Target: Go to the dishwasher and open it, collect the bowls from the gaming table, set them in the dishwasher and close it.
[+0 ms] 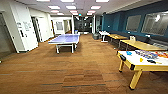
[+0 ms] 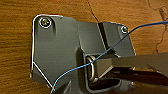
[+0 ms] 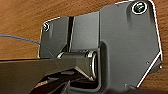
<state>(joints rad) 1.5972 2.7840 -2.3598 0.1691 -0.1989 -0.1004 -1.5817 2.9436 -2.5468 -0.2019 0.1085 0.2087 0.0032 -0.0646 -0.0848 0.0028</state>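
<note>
As things lie on the gaming table point(image 1: 132, 59): it stands well ahead of both end effectors and off to the right-hand side, a glossy white-topped desk on a yellow frame and legs.
Blue bowl point(image 1: 129, 53): on the desk top near its closer end, well apart from either end effector.
Yellow bowl point(image 1: 141, 59): on the same desk, near the blue one but not touching it, just as far out of reach.
Left end effector: its wrist camera looks down on wood-patterned floor point(image 2: 17, 50) directly beneath; I cannot tell whether it is released or clenched.
Right end effector: the same floor lies under it; its state cannot be told either.
Handling, judged: the 2 bowls look like small plastic ware, so probably light, stiff and not fragile, yet smooth enough to skid on the glossy top if nudged sideways.
Where to take hold, judged: pinch 1 wall at the rim, with 1 side of the end effector inside and 1 outside, coming down from above; a light squeeze should do.
Risk, judged: a push before the pinch could slide a bowl off the desk edge.
Elsewhere: a blue table-tennis table point(image 1: 65, 38) stands far ahead of the end effectors, mid-hall.
</note>
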